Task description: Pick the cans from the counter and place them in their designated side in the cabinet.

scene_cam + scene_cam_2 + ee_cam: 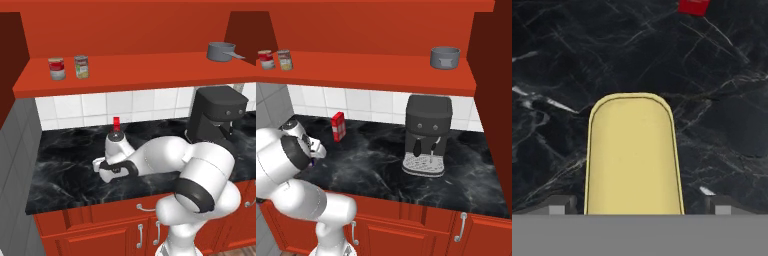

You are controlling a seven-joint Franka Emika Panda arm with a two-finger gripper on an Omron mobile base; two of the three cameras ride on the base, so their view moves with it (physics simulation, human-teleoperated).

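A flat rectangular can [634, 155] with rounded corners lies on the black marble counter [60, 170], its pale yellow face up in the hand view. My gripper [639, 207] is open directly over it, one fingertip [561, 206] standing off each long side without touching. From the left base view the gripper [101, 168] is low over the counter's left part and the hand covers this can. The round can with the yellow-green label [81, 66] stands upright at the left end of the cabinet shelf [150, 70].
A red-and-white can [56, 68] stands left of the round can on the shelf. A grey pot [222, 51] sits at the shelf's right end. A thin red box [338, 126] stands by the tiles behind my hand. A black coffee machine [427, 135] occupies the counter's right.
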